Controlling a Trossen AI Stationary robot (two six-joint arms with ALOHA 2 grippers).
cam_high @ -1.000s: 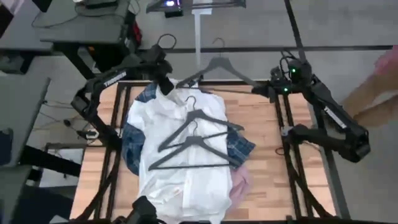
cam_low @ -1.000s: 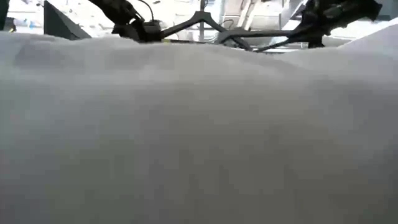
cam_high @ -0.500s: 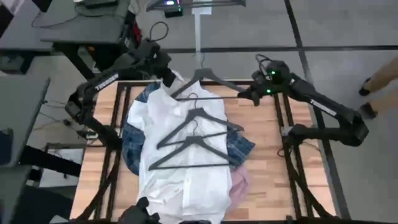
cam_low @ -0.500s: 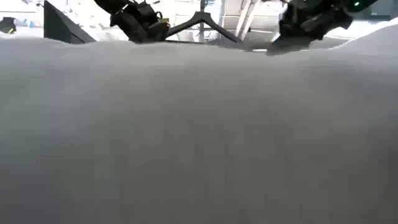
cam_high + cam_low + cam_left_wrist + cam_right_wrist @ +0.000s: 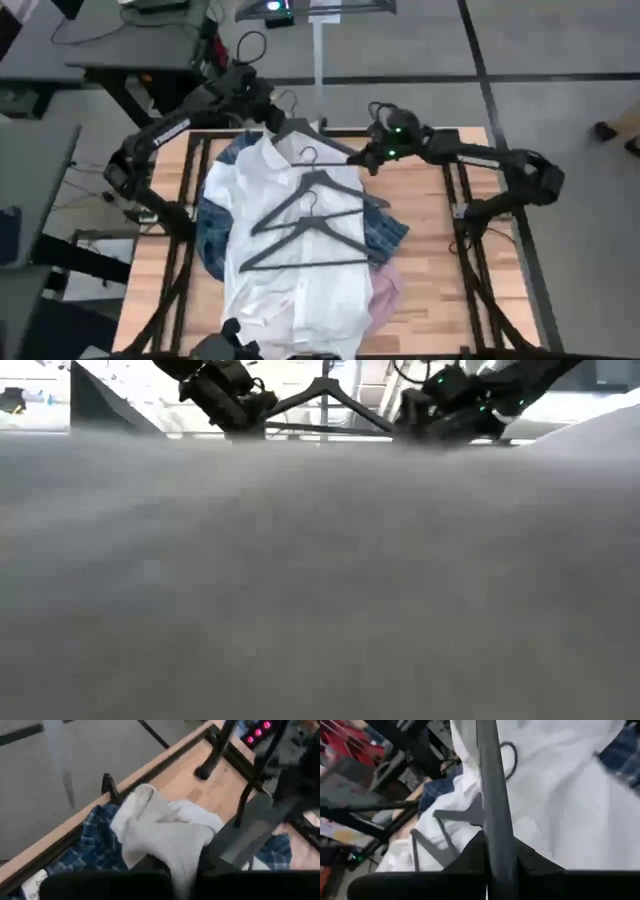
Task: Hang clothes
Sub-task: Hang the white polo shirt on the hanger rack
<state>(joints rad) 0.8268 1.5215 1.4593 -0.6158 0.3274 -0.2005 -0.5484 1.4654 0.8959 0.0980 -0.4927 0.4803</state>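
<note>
Swinging inward along the far edge of the slatted wooden surface (image 5: 440, 250), the right gripper (image 5: 368, 160) has carried one end of a thin dark hanger (image 5: 318, 140) toward the pile's collar end, its jaws pinching the bar. Opposite, the left gripper (image 5: 272, 122) has its jaws pressed together on the soft collar of the plain white shirt (image 5: 290, 250). That shirt lies flat atop the blue-and-white plaid shirt (image 5: 212, 235) and the dusty pink shirt (image 5: 387, 295), with two more dark hangers (image 5: 310, 225) resting across it.
</note>
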